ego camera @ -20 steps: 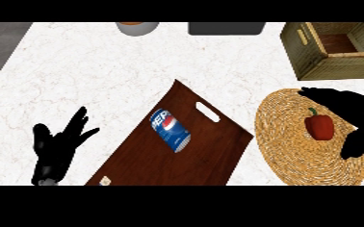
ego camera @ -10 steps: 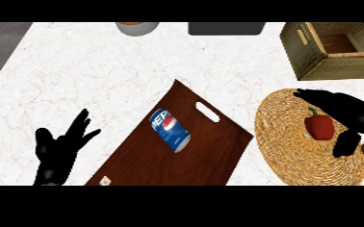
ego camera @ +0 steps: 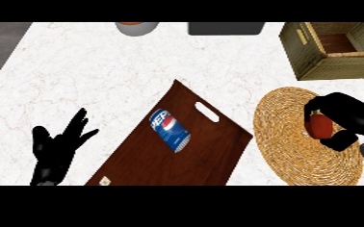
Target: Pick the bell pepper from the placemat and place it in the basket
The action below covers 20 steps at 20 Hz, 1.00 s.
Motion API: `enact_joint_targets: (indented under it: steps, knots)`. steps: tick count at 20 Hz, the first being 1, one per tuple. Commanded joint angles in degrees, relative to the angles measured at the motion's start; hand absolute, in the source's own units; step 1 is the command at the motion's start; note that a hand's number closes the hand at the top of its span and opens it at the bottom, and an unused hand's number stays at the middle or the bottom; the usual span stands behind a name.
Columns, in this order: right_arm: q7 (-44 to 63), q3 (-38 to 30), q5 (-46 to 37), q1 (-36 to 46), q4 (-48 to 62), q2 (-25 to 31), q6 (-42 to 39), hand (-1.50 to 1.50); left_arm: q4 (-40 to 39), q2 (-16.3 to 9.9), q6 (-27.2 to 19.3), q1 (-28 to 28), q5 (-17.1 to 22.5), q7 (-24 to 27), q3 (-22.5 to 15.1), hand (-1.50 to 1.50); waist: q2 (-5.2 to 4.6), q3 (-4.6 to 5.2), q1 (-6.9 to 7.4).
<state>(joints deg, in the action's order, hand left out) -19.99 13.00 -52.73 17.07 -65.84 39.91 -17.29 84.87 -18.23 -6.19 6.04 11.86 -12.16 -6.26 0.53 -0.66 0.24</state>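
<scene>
A red bell pepper [ego camera: 320, 124] sits on the round woven placemat [ego camera: 292, 139] at the right. My right hand [ego camera: 343, 115] is curled round it from the right, fingers over its top and thumb under it, hiding part of the pepper. The wooden basket [ego camera: 316, 53], an open crate, stands at the back right, beyond the placemat. At the lower left my left hand [ego camera: 55, 146] rests open with fingers up, holding nothing.
A dark wooden tray [ego camera: 206, 158] with a handle slot lies diagonally in the middle, and a blue soda can [ego camera: 169, 130] lies on it. At the back edge stand a cup [ego camera: 136, 27] and a dark grey object [ego camera: 225, 28].
My right hand has lowered over the pepper and its fingers have curled round it. The left hand has hardly moved.
</scene>
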Motion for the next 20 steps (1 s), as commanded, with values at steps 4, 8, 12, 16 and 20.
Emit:
enact_joint_targets:
  steps: [4,8,12,16,20]
  knots:
    - [-0.93,1.57,-5.60,1.14,3.59,-3.62,5.88,1.50,-2.90,1.92,-1.04,1.20,-2.59,-3.15,-1.82,0.00,-0.65,0.63,0.17]
    - [1.73,-0.34,-4.60,3.20,1.55,-4.26,2.55,1.50,-9.58,0.53,2.78,-1.14,0.03,-0.81,1.88,0.00,-0.63,0.72,-0.46]
    - [21.00,0.20,-3.38,3.98,-11.39,-13.69,-6.09,1.50,-5.63,0.04,1.60,2.82,-0.72,-1.83,1.42,0.00,0.08,0.90,-1.32]
    - [31.76,-1.07,-2.84,4.12,-22.66,-18.55,-8.67,1.50,-3.86,0.40,1.16,3.66,-1.36,-2.28,0.85,0.00,0.25,0.81,-1.78]
    - [36.89,-9.41,6.23,4.94,-28.32,-26.68,-7.80,1.50,-3.22,1.25,0.02,3.61,-1.60,-2.13,1.02,0.00,0.21,0.70,-2.28]
